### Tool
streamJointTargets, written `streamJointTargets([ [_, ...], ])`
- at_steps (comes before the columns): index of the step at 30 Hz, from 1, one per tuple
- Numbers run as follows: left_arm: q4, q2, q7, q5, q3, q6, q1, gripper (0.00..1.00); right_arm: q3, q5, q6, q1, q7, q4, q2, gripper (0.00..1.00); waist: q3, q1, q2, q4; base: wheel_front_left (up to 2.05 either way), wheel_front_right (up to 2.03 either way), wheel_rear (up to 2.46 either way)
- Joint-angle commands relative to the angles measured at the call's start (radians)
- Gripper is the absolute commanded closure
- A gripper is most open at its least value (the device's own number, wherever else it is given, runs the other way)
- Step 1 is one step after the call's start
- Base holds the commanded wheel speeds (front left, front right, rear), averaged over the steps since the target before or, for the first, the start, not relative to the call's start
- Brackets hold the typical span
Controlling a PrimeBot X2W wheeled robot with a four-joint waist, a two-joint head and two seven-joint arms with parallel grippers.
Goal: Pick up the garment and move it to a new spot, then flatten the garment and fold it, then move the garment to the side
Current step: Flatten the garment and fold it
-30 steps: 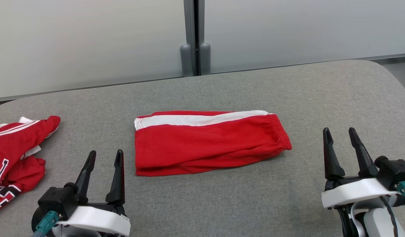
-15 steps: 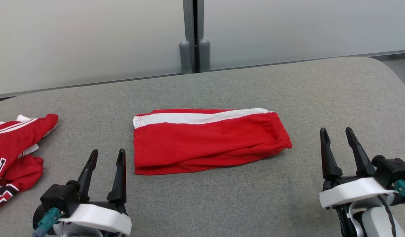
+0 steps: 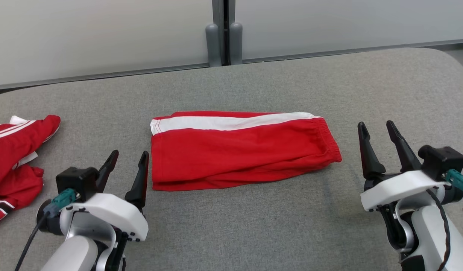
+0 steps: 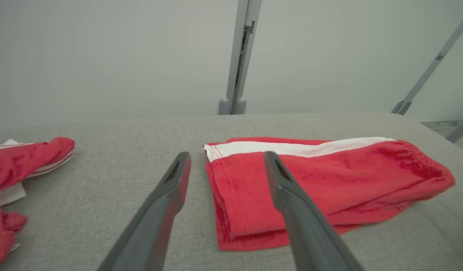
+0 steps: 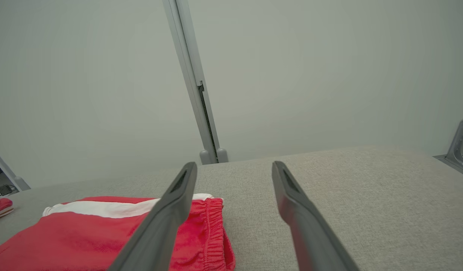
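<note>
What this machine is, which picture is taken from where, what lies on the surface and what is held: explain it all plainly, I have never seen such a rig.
It is a wheeled robot with two arms, each ending in a two-fingered gripper. One picture comes from a camera on its head, looking down at a grey padded table: the left gripper is at lower left, the right gripper at lower right. The other two come from wrist cameras, each looking along that gripper's own fingers. In the middle lie folded red shorts with a white stripe; at the left edge lies a second red garment, crumpled. Both grippers stand open and hold nothing; the left one is close beside the shorts' left edge.
</note>
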Motion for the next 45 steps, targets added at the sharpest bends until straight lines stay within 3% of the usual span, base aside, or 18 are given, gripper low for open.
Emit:
streamJointTargets([
  [1,0.009,0.006,0.009,-0.006,-0.001,-0.008,-0.025,0.00,0.000,0.013,0.002,-0.017,0.014,0.010,-0.006,0.00,0.017,0.0000,0.0000,0.004,0.00,0.00,0.00],
  [9,0.139,-0.007,0.133,-0.052,-0.024,-0.084,-0.199,0.00,0.041,0.090,0.002,-0.152,0.222,0.096,-0.008,0.00,0.104,0.0000,0.0000,0.017,0.00,0.00,0.00],
  [21,0.323,-0.012,0.441,-0.178,-0.047,-0.216,-0.507,0.00,0.020,0.219,0.002,-0.336,0.549,0.158,0.015,0.00,0.234,0.0000,0.0000,0.039,0.00,0.00,0.00],
  [31,0.473,-0.017,0.682,-0.263,-0.078,-0.298,-0.677,0.00,0.053,0.244,0.002,-0.391,0.671,0.118,0.014,0.00,0.274,0.0000,0.0000,0.027,0.00,0.00,0.00],
  [41,0.585,-0.023,0.732,-0.287,-0.082,-0.329,-0.757,0.00,0.062,0.227,0.002,-0.415,0.695,0.078,0.031,0.00,0.314,0.0000,0.0000,-0.001,0.00,0.00,0.00],
  [42,0.594,-0.026,0.740,-0.295,-0.081,-0.332,-0.764,0.00,0.065,0.227,0.002,-0.417,0.697,0.073,0.032,0.12,0.318,0.0000,0.0000,-0.003,0.00,0.00,0.00],
  [44,0.609,-0.029,0.752,-0.304,-0.083,-0.339,-0.775,0.04,0.071,0.231,0.002,-0.419,0.694,0.066,0.034,0.58,0.321,0.0000,0.0000,-0.006,0.00,0.00,0.00],
  [45,0.615,-0.030,0.756,-0.304,-0.086,-0.341,-0.778,0.28,0.073,0.232,0.002,-0.418,0.692,0.064,0.035,0.87,0.321,0.0000,0.0000,-0.007,0.00,0.00,0.00],
])
